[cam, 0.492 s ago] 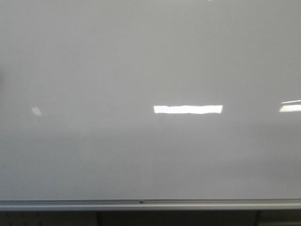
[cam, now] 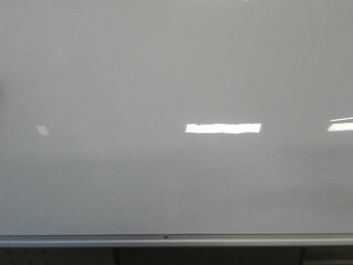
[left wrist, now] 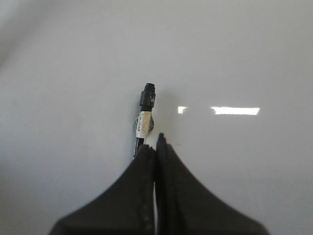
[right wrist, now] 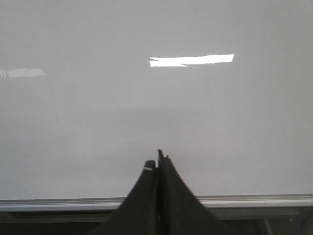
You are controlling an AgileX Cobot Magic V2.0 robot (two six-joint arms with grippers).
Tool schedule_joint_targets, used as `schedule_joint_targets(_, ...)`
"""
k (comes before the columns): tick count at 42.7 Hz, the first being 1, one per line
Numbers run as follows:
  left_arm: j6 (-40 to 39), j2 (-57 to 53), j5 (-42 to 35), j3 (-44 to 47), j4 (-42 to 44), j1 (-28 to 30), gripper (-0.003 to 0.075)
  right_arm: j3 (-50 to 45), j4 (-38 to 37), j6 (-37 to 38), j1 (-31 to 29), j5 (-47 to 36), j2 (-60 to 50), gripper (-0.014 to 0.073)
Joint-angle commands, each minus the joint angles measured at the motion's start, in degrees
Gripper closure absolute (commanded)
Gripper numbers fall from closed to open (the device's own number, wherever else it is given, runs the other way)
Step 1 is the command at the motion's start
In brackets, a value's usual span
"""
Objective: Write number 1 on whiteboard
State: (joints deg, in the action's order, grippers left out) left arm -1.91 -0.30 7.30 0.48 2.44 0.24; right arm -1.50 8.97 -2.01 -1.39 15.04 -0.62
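Note:
The whiteboard is glossy white-grey and fills the front view, with a silver rail along its lower edge. No black stroke of the number 1 shows on it in any view. My left gripper is shut and empty, just short of a black marker with a white label. The marker's black end points up along the board. My right gripper is shut and empty, facing the board just above the rail. Neither gripper shows in the front view.
Bright rectangular light reflections lie on the board. A faint thin grey line shows on the board in the right wrist view. Dark space lies below the rail.
The left end of the middle light reflection in the front view has shortened slightly. Nothing else visibly differs.

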Motion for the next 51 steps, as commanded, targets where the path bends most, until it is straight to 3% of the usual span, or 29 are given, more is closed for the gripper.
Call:
schedule_joint_targets(1, -0.67, -0.95, -5.02, 1.36, -0.36, -0.27, 0.0741, 1.20, -0.46, -0.35, -0.37, -4.46, -0.94, 0.0653)
schedule_joint_targets(32, -0.67, -0.95, -5.13, 1.36, -0.11, -0.27, 0.0741, 1.20, 0.09, -0.35, -0.37, -6.27, -0.94, 0.0653)
schedule_joint_targets(38, -0.67, -0.95, -9.43, 1.26, -0.90, -0.27, 0.0741, 1.76, 1.38, -0.35, -0.37, -9.89, -0.94, 0.0653)
schedule_joint_targets(44, -0.67, -0.95, -18.81, -0.77, -3.26, -0.27, 0.0741, 6.76, 1.58, -0.35, -0.37, -9.69, -0.94, 0.0653)
schedule_joint_targets(51, -0.67, 1.19, -12.79, -10.29, -2.95, -0.27, 0.0741, 17.29, 1.58, -0.35, -0.37, -3.34, 1.21, 0.0653)
